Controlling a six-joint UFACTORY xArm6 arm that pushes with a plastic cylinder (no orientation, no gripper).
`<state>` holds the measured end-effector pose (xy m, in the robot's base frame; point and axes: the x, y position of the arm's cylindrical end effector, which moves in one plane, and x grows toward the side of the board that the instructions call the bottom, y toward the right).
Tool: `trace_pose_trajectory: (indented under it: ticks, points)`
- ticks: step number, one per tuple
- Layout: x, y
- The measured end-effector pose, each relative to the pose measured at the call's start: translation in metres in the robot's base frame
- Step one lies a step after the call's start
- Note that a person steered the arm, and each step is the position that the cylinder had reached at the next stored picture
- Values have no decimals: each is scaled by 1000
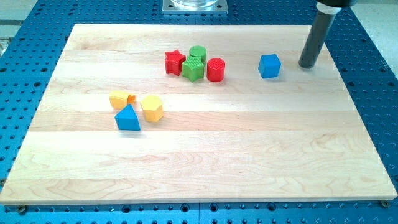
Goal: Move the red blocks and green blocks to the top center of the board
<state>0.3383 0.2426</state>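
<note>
A red star block (pixel 175 62), a green cylinder (pixel 198 53), a green star-like block (pixel 193 68) and a red cylinder (pixel 216 70) sit bunched together, touching, near the view's top centre of the wooden board (pixel 249 155). My tip (pixel 307 65) rests on the board at the view's upper right, well to the right of this cluster and just right of a blue cube (pixel 269 66), with a small gap between them.
A yellow-orange block (pixel 120 99), a yellow hexagonal block (pixel 152 108) and a blue triangular block (pixel 127 118) lie grouped at the view's left middle. A metal robot base (pixel 194 6) stands beyond the board's top edge.
</note>
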Motion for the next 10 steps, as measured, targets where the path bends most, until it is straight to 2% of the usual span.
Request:
trace_pose_trajectory:
  ticks: [1, 2, 3, 5, 7, 8, 10]
  points:
    - [53, -48]
    - [72, -140]
    - [42, -196]
    - [-23, -217]
    - [11, -216]
    - [23, -249]
    - [16, -248]
